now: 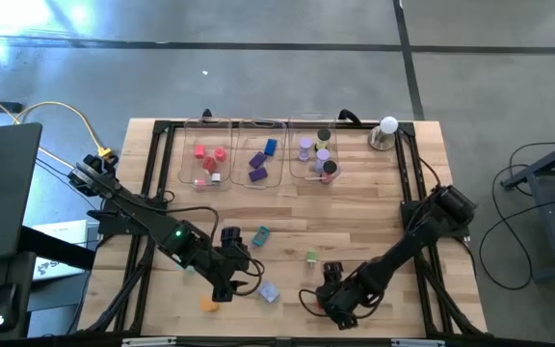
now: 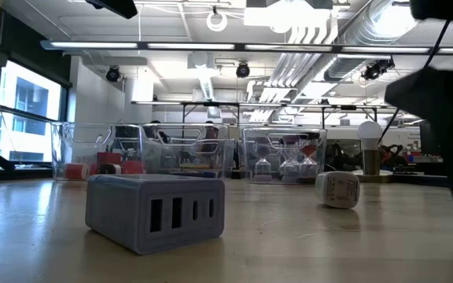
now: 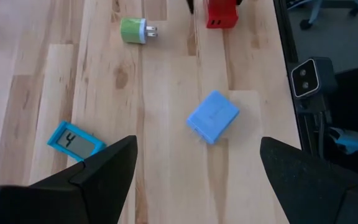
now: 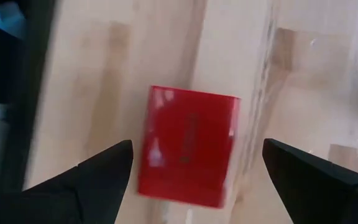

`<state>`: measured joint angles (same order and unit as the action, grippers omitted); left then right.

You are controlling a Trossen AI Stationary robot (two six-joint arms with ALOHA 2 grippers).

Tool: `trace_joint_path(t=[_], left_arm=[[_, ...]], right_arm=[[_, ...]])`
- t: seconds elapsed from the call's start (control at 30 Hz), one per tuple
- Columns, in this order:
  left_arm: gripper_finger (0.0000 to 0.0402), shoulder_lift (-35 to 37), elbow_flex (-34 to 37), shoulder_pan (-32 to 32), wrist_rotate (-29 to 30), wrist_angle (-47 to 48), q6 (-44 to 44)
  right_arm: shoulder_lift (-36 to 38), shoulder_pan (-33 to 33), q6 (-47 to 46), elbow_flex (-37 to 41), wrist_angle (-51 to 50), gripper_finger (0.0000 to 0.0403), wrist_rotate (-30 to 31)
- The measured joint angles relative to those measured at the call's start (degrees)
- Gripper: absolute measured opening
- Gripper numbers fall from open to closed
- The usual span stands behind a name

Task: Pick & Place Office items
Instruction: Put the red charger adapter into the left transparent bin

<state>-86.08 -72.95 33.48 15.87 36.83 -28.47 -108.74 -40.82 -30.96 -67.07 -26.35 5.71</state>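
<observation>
- We are seeing both arms working at the near edge of the wooden table point(image 1: 355, 207); the left gripper point(image 1: 242, 280) is hanging with fingers spread, gripping nothing, well above the pale blue block point(image 1: 269, 291).
- The left wrist view is showing that blue block point(image 3: 212, 116) lying between and ahead of the spread fingers point(image 3: 104, 168), apart from both, with a teal piece showing a "4" point(image 3: 73, 141) near one finger.
- The right gripper point(image 1: 328, 301) is also standing released, empty; the right wrist view is showing the red block point(image 4: 187, 146) lying flat on the planks between its fingers, not touched.
- The same red block point(image 3: 221, 14) is showing far off in the left wrist view, next to a green plug piece point(image 3: 133, 30).
- An orange piece point(image 1: 208, 305) is sitting near the table's front edge by the left gripper; the wrist views are not showing it.
- The low view is giving us a grey block with slots point(image 2: 154, 212) close up and a white cube point(image 2: 337, 189) further on.
- At the far side, three clear trays point(image 1: 257, 154) are holding sorted pieces: reds, blue-purples, and mauve and black sand timers.
- A white ball on a metal base point(image 1: 386, 133) is standing at the far right corner.
- Beyond the table the low view is showing an open workshop with ceiling ducts and windows; the high view is showing grey concrete floor.
</observation>
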Motion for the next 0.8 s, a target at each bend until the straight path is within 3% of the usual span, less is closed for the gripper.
trace_joint_path(t=[0.4,0.53,0.73,0.8], left_arm=[[0.0332,0.00,0.00,0.41,0.14,-1.57,-0.12],[0.0332,0.00,0.00,0.45,0.16,-1.74,-0.90],[0.0332,0.00,0.00,0.45,0.66,-1.17,2.32],[0.0332,0.00,0.00,0.45,1.93,-1.15,4.16]], right_arm=[[-4.36,0.62,-0.46,-0.22,1.41,0.0336,3.11],[-4.25,0.76,-0.76,-0.14,1.62,0.0296,4.15],[-4.36,0.79,1.79,-0.11,1.77,0.0198,6.40],[-4.39,0.76,2.41,-0.11,1.73,0.0195,7.82]])
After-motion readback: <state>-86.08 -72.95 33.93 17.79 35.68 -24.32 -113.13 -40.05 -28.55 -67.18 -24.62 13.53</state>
